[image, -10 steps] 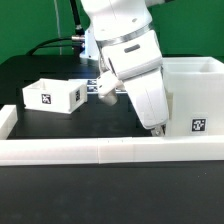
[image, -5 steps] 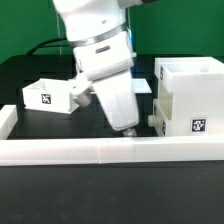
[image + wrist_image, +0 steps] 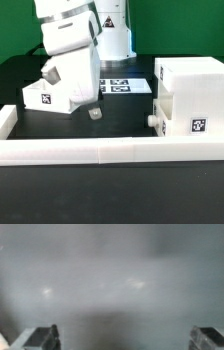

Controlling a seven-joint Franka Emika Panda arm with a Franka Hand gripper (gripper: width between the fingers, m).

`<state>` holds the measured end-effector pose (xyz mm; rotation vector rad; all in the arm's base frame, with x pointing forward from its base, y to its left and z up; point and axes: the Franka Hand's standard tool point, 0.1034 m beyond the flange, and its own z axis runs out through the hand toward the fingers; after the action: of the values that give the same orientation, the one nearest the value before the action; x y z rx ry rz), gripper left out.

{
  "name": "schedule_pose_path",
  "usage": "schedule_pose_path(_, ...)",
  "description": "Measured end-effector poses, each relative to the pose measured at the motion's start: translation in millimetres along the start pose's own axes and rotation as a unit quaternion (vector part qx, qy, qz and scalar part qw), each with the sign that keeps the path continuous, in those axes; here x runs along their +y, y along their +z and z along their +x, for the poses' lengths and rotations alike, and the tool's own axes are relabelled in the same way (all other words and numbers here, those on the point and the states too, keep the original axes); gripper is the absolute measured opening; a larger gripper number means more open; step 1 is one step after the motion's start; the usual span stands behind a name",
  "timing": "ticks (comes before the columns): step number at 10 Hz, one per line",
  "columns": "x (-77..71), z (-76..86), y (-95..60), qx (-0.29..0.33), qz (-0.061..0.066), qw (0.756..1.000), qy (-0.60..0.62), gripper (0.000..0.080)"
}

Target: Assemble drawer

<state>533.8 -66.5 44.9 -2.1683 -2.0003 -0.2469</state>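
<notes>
I count one tray at nine o'clock, one housing at three, one rail (image 3: 100, 150), one marker board (image 3: 122, 85).

No readable text; only square tags (image 3: 198, 126) on the housing (image 3: 190, 85), tray (image 3: 36, 92) and marker board (image 3: 120, 86).

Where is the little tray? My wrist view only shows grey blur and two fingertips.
Observer: The small tray sits on the black table at the exterior view's left. The gripper hangs right beside it.
Operator: Where's the big box?
Observer: The tall housing stands at the exterior view's right, apart from the tray.
Operator: What's between them?
Observer: The marker board lies flat on the table, farther back.
</notes>
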Motion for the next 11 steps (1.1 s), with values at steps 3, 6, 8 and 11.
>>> schedule_pose_path(3,-17.8,-6.8,-6.5,-0.010,-0.003,1.000,0.022,0.0649)
schedule_pose_path(6,-18.3,-6.7,-5.7,-0.009,-0.003,0.996,0.087,0.0649)
schedule_pose_path(8,-19.4,-20.8,-6.8,-0.008,-0.010,0.986,0.165,0.0649)
schedule_pose_path(11,-36.9,-25.4,-18.5,-0.017,-0.029,0.930,0.367,0.0649)
